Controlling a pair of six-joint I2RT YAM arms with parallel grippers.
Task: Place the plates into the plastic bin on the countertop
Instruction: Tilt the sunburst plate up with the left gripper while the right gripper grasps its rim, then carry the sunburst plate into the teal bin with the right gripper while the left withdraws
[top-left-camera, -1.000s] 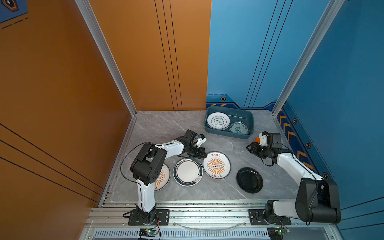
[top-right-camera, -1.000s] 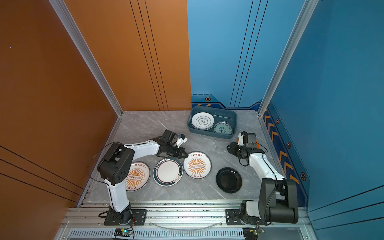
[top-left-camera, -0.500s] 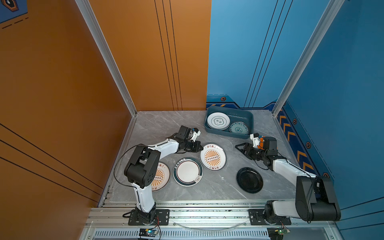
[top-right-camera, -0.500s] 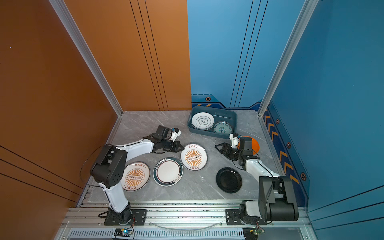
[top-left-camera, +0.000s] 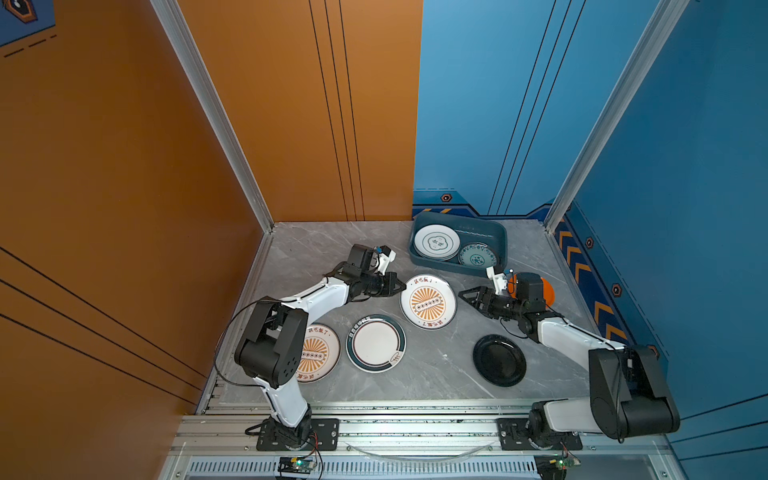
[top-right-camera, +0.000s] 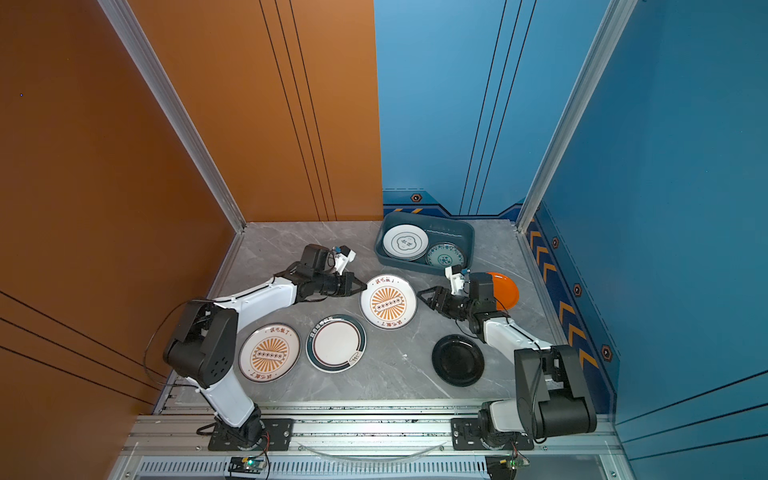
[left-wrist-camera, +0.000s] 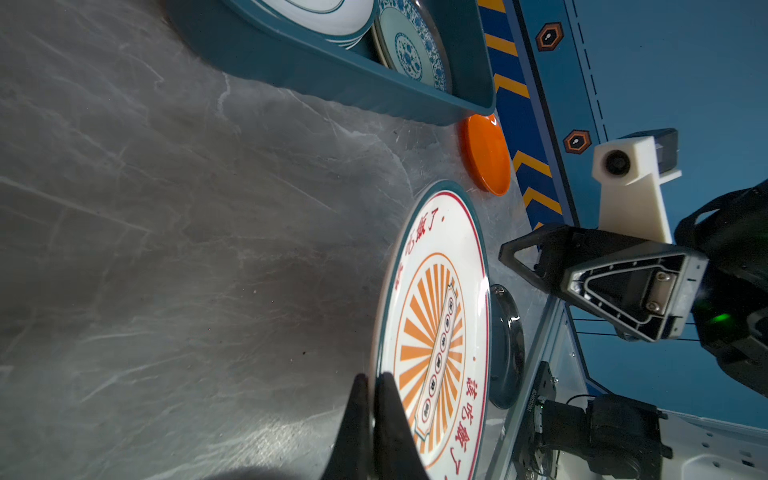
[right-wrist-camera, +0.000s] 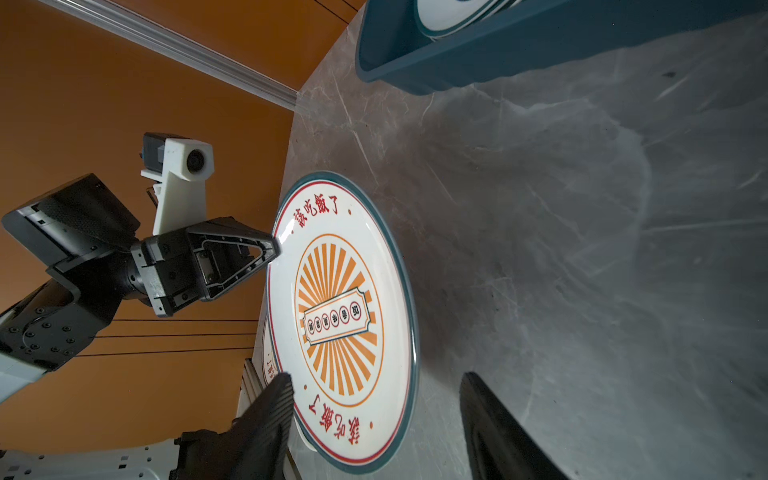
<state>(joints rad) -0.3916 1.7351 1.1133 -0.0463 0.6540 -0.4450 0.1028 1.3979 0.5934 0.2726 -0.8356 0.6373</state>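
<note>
A grey marble surface (top-left-camera: 436, 374) is walled in orange and blue. Mid-surface, a sunburst plate (top-left-camera: 428, 302) is pinched at its rim by the closed left fingers (left-wrist-camera: 392, 424), arm stretched low. It is apparently offered to the right fingers (right-wrist-camera: 270, 415), spread wide just short of the opposite rim. Beyond, the plastic bin (top-left-camera: 473, 230) is partly filled.

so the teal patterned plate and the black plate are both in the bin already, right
Not quite. The teal patterned plate is in the bin, but the black plate lies out on the countertop, nearer the right arm's base. Both top views show it.
</note>
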